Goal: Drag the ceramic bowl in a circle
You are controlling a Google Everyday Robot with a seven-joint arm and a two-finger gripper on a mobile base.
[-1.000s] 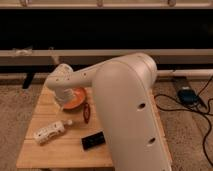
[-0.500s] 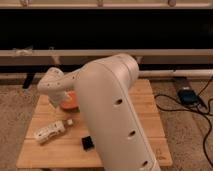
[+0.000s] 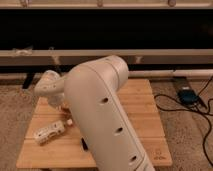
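Observation:
My arm fills the middle of the camera view and reaches left over the wooden table. The gripper is at the arm's left end, low over the table's back left part. The orange-red ceramic bowl is almost wholly hidden behind the arm and gripper. Only a thin reddish sliver shows just below the gripper, and I cannot tell whether the gripper touches the bowl.
A white bottle lies on its side near the table's front left. A small black object peeks out beside the arm. A blue device with cables lies on the carpet at the right. A dark wall with a rail runs behind.
The arm has swung left and nearer the camera, uncovering more of the table's right side. The bowl, in plain view a second ago, is now nearly hidden and the gripper has shifted left.

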